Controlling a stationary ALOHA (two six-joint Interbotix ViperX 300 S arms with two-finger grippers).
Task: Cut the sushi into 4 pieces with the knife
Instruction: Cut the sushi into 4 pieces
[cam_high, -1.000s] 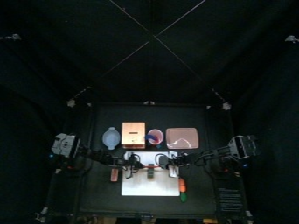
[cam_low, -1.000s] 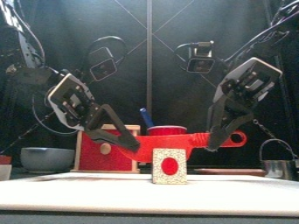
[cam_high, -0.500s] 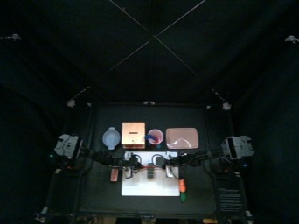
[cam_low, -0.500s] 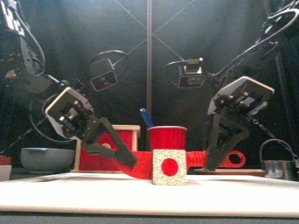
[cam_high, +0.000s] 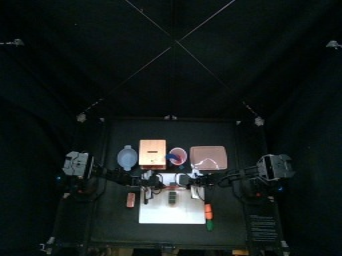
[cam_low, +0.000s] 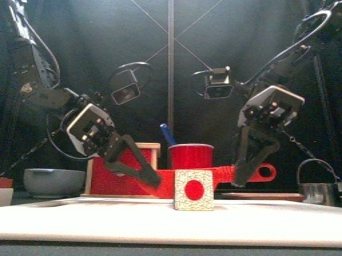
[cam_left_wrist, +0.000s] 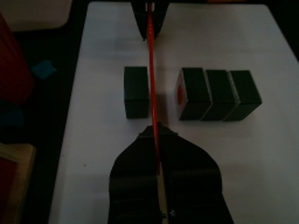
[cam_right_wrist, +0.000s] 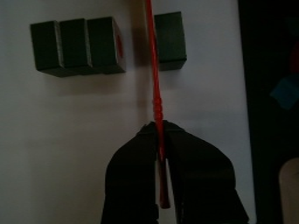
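Note:
The dark green sushi roll lies on the white cutting board (cam_high: 171, 208). It is split into a single block (cam_left_wrist: 136, 90) and a joined row of three (cam_left_wrist: 219, 94). Its white end face with a red centre (cam_low: 194, 190) points to the front. The red knife (cam_left_wrist: 151, 52) stands edge-on in the gap between the single block (cam_right_wrist: 170, 39) and the row of three (cam_right_wrist: 79, 45). My left gripper (cam_left_wrist: 156, 133) is shut on one end of the knife, and my right gripper (cam_right_wrist: 158, 129) is shut on the other end. In the front view the knife (cam_low: 262, 172) sits low behind the roll.
Behind the board stand a blue-grey bowl (cam_high: 127, 157), a wooden box (cam_high: 152, 153), a red cup (cam_high: 178, 156) and a pink tray (cam_high: 210, 157). A small reddish toy (cam_high: 130, 199) lies at the board's left edge, an orange and green one (cam_high: 210, 212) at its right.
Both grippers have come down with the red knife, from above the roll's top to level with the roll.

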